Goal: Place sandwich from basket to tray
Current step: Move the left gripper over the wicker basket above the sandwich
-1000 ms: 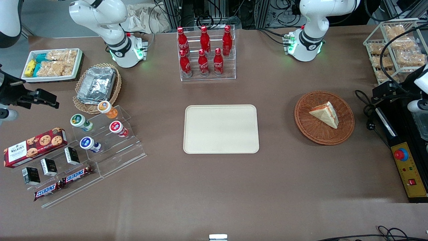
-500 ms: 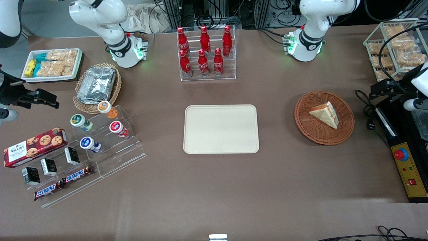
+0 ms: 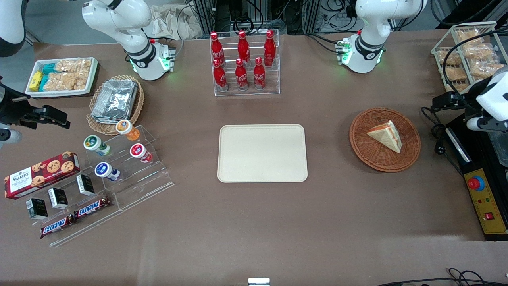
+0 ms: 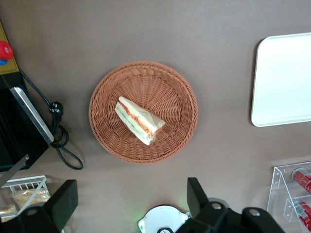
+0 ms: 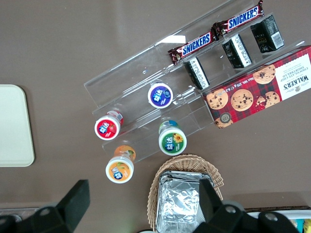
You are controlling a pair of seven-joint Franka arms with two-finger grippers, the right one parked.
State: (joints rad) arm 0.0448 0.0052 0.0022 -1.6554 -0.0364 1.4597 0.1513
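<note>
Jaws [image 4: 131, 204] wide open, empty, above brown table [image 3: 254, 222] beside basket [image 3: 369, 153]

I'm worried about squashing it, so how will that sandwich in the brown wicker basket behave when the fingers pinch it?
The sandwich looks like soft white bread, so it will probably dent under a firm pinch. Its filling layers show along one edge, so they might slide apart. It lies flat in the basket, so rolling seems unlikely. The gripper, open, hangs high above the basket.
</note>
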